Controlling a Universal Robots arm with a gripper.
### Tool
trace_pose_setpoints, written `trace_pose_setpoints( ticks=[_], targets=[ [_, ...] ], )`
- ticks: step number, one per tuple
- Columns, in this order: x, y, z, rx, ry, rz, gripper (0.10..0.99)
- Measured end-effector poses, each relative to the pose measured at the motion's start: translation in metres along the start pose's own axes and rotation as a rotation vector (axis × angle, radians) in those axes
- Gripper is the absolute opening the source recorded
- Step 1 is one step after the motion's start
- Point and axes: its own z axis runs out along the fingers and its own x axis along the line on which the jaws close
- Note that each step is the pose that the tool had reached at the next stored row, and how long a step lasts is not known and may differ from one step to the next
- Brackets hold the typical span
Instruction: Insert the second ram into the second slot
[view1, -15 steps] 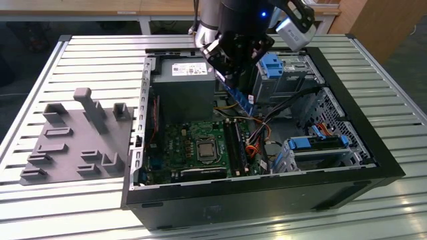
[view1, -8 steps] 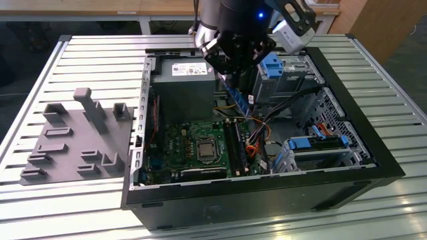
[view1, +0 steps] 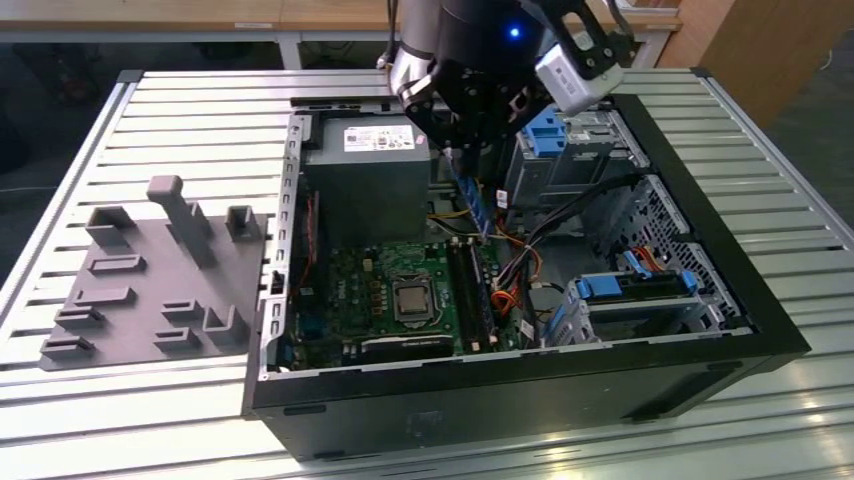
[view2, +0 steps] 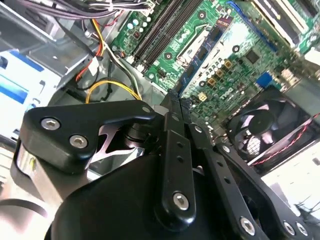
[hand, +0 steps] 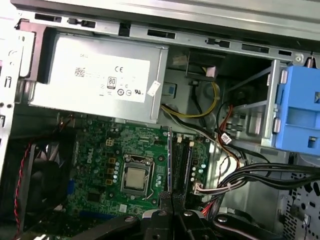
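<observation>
1. Pretty sure this is a robotics lab or workshop, not an office.
2. Slatted aluminium table (view1: 200, 120) spans the exterior view.
3. Opened PC case (view1: 534, 390) sits mid-frame, with a robot arm (view1: 467, 40) and its gripper (view1: 461, 152) at top centre.
4. Grey fixture plate (view1: 147, 290) with pegs at left.

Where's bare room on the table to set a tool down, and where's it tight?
Free: table slats between the grey fixture tray and the far edge, and the strip along the exterior view's right of the computer case. Crowded: inside the case, where the gripper holds the second ram above the motherboard, beside cables.
</observation>
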Motion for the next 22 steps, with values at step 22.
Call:
trace_pose_setpoints(
  ticks=[22],
  targets=[
    [0.0, -0.0001, 0.0036, 0.0, -0.0086, 0.343, 0.118]
  ],
)
